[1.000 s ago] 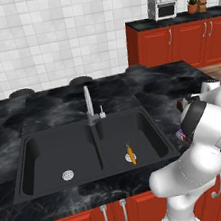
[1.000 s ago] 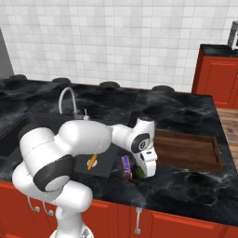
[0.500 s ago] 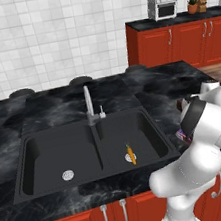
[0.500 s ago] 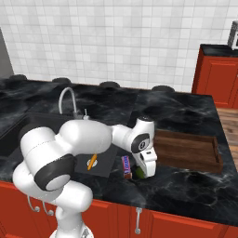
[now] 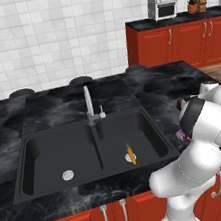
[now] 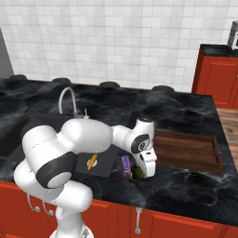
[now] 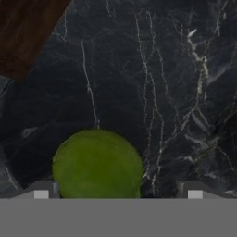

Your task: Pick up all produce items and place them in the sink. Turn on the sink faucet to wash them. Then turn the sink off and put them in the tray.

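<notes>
Hand view has the tool (image 7: 118, 194) low over the lime (image 7: 97, 166), its two fingers spread apart with the lime between them but nearer one finger, not yet clamped on it; the lime sits on the bare desk (image 7: 185, 69) near the front edge, between the sink and the tray (image 7: 23, 32). One carrot (image 5: 131, 154) already lies in the sink (image 5: 42, 143), in the basin nearer the tray, across that basin's drain. So, by my reckoning, one of two produce items is in and the second is about to be picked. What is left, as I judge it: carry the lime to the sink, run the faucet (image 5: 88, 103), shut it off, then move both items into the tray, which holds nothing yet. Counted: one carrot, one lime, one wrapped packet (image 6: 126, 165) just beside the lime, one faucet, two basins, one tray.
</notes>
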